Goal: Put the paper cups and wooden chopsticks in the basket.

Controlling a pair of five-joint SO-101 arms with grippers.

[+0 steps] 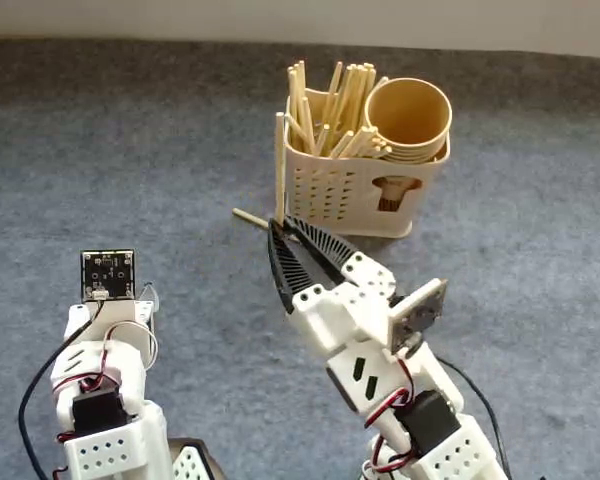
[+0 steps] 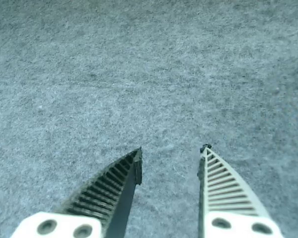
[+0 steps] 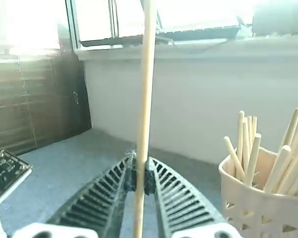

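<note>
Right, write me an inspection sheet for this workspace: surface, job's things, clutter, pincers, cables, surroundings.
Surface: grey carpet over the table.
Job's things: basket upright, holding stacked paper cups and a bundle of chopsticks; held chopstick upright, next to the basket; loose chopstick lying on the carpet beside the basket.
Clutter: nothing seen.
Pincers: right pincer shut on the held chopstick; left pincer open above bare carpet.
Cables: left cable, black, loops beside the left arm; right cable, black, trails from the right arm.
Surroundings: white wall and a window behind.
</note>
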